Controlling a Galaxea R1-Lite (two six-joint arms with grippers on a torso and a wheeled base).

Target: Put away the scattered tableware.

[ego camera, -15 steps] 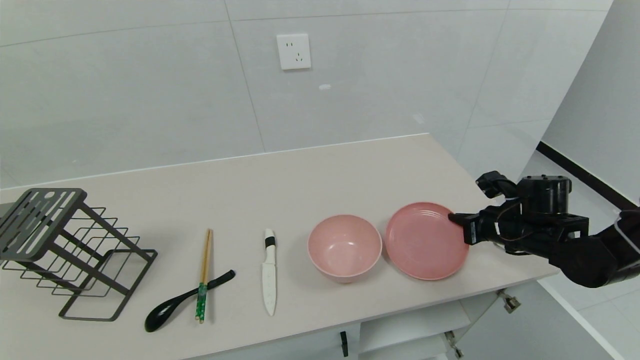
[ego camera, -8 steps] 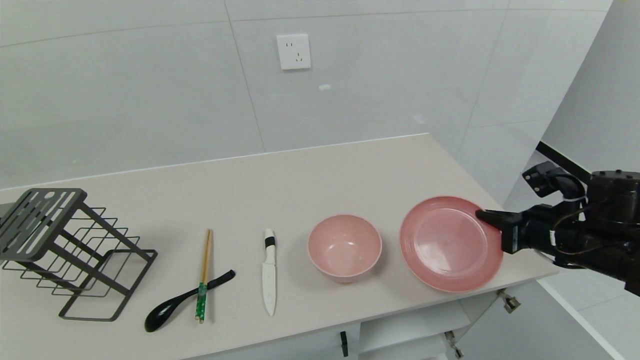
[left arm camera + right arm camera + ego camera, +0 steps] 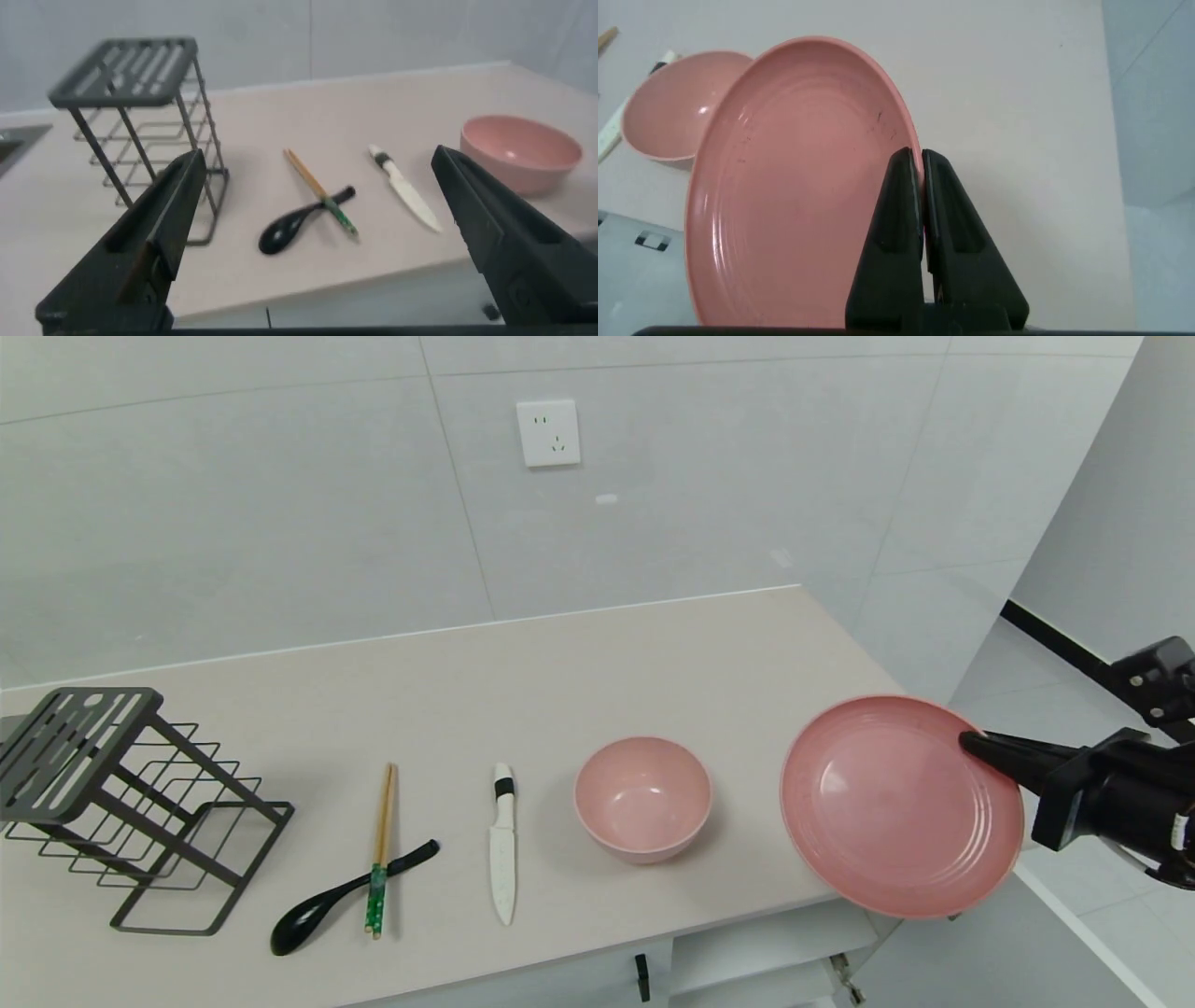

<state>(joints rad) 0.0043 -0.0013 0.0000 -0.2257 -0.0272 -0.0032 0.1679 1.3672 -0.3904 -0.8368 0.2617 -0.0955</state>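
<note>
Right gripper (image 3: 969,741) clamped on the rim of the pink plate (image 3: 892,807); plate in the air, tilted.
Plate hangs right of the pink bowl (image 3: 642,795), not touching it, overhanging the counter's (image 3: 560,672) right front corner. Bowl upright on the counter. Left of the bowl, in order: white knife (image 3: 502,845) close by; wooden chopsticks (image 3: 381,840) crossing the handle of the black spoon (image 3: 322,903); black wire rack (image 3: 121,784) farthest out. Left gripper (image 3: 316,163) spread wide, holding nothing, off the counter's front edge, left of the bowl.
</note>
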